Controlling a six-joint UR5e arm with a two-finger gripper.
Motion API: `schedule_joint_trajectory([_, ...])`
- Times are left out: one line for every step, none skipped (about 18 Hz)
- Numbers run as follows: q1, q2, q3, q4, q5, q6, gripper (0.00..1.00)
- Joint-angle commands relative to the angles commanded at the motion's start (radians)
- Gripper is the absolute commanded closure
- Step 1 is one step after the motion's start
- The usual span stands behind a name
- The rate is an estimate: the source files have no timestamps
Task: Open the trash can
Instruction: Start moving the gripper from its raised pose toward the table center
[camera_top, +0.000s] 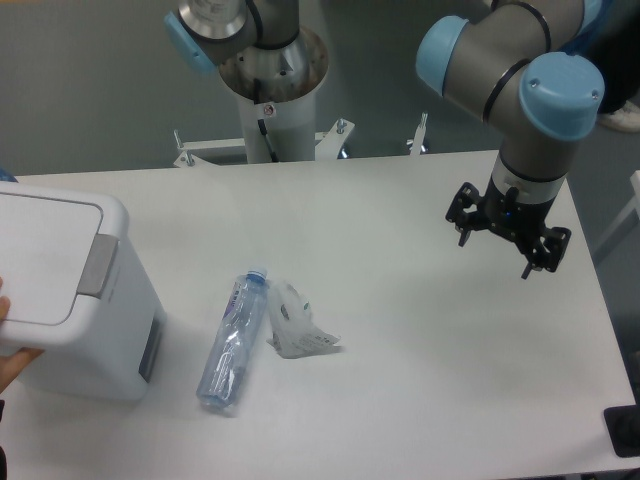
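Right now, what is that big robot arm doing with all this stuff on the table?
The robot arm's gripper hangs above the right side of the white table with its fingers apart, holding nothing. The trash can sits far off at the left edge, its lid down, so it is not opened yet. Someone's fingers touch the can from the left. A clear plastic bottle lies on its side in the middle, with a crumpled clear wrapper right beside it. Nothing is touching those two.
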Motion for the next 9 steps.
schedule_joint_trajectory([0.000,-0.002,0.000,-0.002,0.000,0.000,0.00])
schedule_joint_trajectory([0.000,0.000,0.000,-0.002,-0.002,0.000,0.00])
schedule_joint_trajectory([0.000,0.000,0.000,-0.002,-0.002,0.000,0.00])
schedule_joint_trajectory([0.002,0.000,0.000,-0.002,-0.006,0.000,0.00])
schedule_joint_trajectory([0.002,0.000,0.000,-0.003,-0.029,0.000,0.00])
schedule_joint_trajectory([0.002,0.000,-0.006,-0.003,-0.063,-0.002,0.00])
schedule_joint_trajectory([0.003,0.002,-0.020,0.000,-0.089,-0.006,0.00])
schedule_joint_trajectory([0.005,0.003,-0.040,0.015,-0.104,-0.014,0.00])
schedule_joint_trajectory([0.011,0.011,-0.058,0.050,-0.110,-0.020,0.00])
